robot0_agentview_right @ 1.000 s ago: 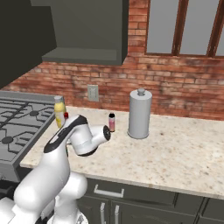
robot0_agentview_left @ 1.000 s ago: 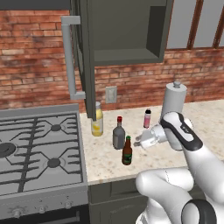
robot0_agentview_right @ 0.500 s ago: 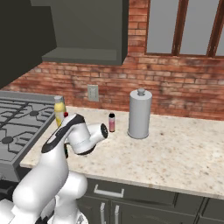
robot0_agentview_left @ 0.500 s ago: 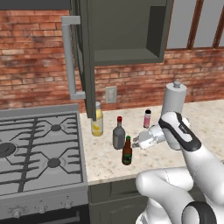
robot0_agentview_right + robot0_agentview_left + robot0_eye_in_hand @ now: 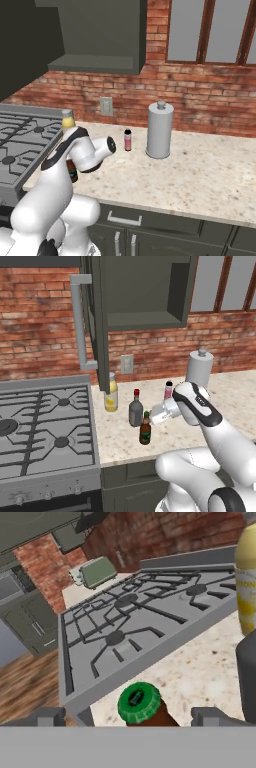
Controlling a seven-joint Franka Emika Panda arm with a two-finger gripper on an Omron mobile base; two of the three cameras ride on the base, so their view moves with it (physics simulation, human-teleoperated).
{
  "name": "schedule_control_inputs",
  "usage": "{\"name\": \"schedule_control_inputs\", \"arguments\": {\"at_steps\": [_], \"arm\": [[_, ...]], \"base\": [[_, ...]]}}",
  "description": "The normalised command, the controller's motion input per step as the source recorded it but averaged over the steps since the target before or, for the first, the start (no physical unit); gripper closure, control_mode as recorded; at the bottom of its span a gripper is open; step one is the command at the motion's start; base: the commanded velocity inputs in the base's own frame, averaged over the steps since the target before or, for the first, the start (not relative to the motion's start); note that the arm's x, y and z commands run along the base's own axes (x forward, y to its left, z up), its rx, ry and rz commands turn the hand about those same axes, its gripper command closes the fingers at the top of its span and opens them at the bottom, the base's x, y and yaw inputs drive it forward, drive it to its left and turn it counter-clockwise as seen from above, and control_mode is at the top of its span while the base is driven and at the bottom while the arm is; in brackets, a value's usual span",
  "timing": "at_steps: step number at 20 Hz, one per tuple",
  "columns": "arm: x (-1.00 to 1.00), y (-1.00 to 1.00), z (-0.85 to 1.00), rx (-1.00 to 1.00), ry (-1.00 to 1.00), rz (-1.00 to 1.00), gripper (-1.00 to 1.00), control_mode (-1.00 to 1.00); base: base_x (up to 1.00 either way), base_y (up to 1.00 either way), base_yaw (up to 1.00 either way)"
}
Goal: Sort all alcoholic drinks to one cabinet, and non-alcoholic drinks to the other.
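The end effector [image 5: 130,721] sits low over the small brown beer bottle [image 5: 145,429], w/ its two fingers [image 5: 50,717] wide apart, one on each side of the green cap [image 5: 139,702]. They don't touch the bottle. The beer bottle stands up straight on the speckled table [image 5: 120,436], near the front edge, just beside the stove [image 5: 45,426].

The grey bottle w/ the red cap [image 5: 135,409] stands right behind the beer bottle. The tall yellow bottle [image 5: 111,393] is further back, close to the stove & under the open cabinet door [image 5: 97,316]. The small pink bottle [image 5: 127,140] stands near the brick wall [image 5: 210,105], next to a big grey can w/ a knob on top [image 5: 160,130].

The cabinet [image 5: 145,293] above is open. Its door has a long pale bar handle [image 5: 79,321]. In the hand view a toaster [image 5: 97,570] sits far off past the stove.
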Motion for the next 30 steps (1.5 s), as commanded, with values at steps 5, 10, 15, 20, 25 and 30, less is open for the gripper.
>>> {"name": "schedule_control_inputs", "arguments": {"at_steps": [5, 10, 15, 20, 25, 30], "arm": [[0.00, 0.23, -0.40, 0.00, 0.00, -0.11, -1.00, -1.00], [0.00, 0.15, -0.49, 0.00, 0.00, -0.14, -1.00, -1.00], [-0.03, 0.12, -0.50, 0.00, 0.00, -0.16, -1.00, -1.00], [-0.18, 0.09, -0.39, 0.00, 0.00, -0.18, 1.00, -1.00], [-0.33, 0.00, -0.12, 0.00, -0.02, -0.21, 1.00, -1.00], [-0.64, 0.00, 0.08, 0.00, -0.13, -0.21, 1.00, -1.00]], "base": [[0.00, 0.00, 0.00], [0.00, 0.00, 0.00], [0.00, 0.00, 0.00], [0.00, 0.00, 0.00], [0.00, 0.00, 0.00], [0.00, 0.00, 0.00]]}}
